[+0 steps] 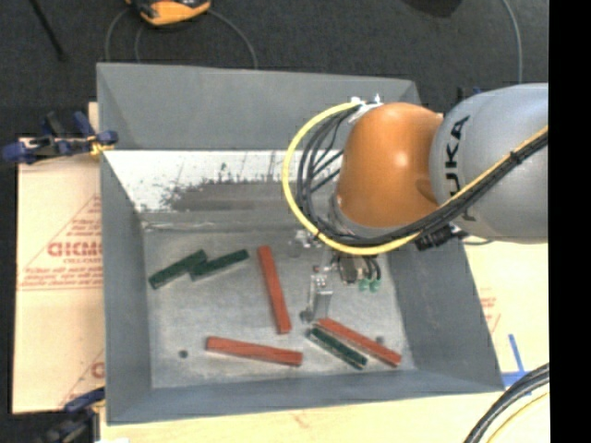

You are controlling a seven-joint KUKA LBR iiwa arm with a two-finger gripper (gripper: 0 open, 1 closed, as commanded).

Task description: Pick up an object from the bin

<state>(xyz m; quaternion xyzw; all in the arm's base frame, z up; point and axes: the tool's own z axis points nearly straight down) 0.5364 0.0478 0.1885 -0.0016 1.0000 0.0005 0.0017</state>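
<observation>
1. Gripper [319, 301] — positioned low in the bin's [123, 293] right half; open or closed cannot be told.
2. Red stick [362, 342] and dark green stick [336, 347] — laid side by side, just beside it.
3. 2nd red stick [273, 289] — laid to its left.

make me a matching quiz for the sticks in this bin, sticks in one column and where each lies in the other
1 two dark green sticks
2 steep red stick
3 flat red stick
4 red stick beside a lone green stick

a lower right of the bin floor
b middle
c left
d lower, left of middle

Pairs: 1-c, 2-b, 3-d, 4-a
</observation>
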